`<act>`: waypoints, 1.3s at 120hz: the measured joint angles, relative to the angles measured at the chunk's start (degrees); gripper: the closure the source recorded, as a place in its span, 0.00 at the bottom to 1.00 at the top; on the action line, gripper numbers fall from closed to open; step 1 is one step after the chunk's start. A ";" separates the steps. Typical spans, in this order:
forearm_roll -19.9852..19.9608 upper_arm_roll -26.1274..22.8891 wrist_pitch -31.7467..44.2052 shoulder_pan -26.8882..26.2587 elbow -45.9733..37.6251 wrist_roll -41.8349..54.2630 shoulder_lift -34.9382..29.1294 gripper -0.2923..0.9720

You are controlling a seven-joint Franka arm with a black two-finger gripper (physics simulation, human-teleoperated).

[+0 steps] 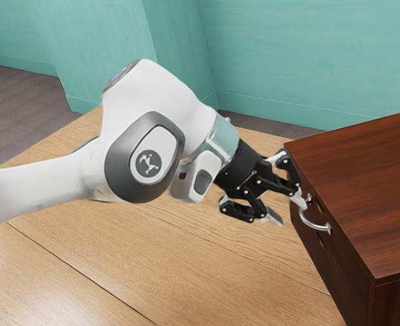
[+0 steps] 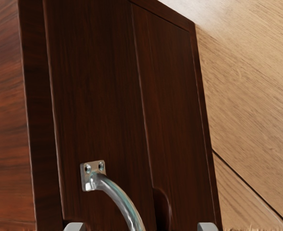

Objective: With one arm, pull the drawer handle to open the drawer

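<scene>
Hovering at drawer front (image 1: 320,250), handle (image 1: 316,222) between spread fingers (image 1: 273,216)

Dark reddish-brown wooden drawer (image 2: 107,96) in a cabinet (image 1: 369,170) at the right edge of the exterior frame, front facing left and seemingly flush with the body. Curved silver handle (image 1: 315,219) on that front, fixed by a small screwed plate, bowing outward, right of centre.
</scene>
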 joint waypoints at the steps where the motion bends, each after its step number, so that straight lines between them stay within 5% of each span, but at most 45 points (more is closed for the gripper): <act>1: -0.03 0.00 0.01 0.01 0.19 0.10 0.18 0.57; 54: -3.35 -0.09 0.22 0.99 3.84 3.95 7.12 0.58; 85: -4.97 -0.01 0.30 1.36 2.91 5.92 7.52 0.72; 156: -1.08 0.94 0.95 3.28 -13.54 8.41 -9.58 0.80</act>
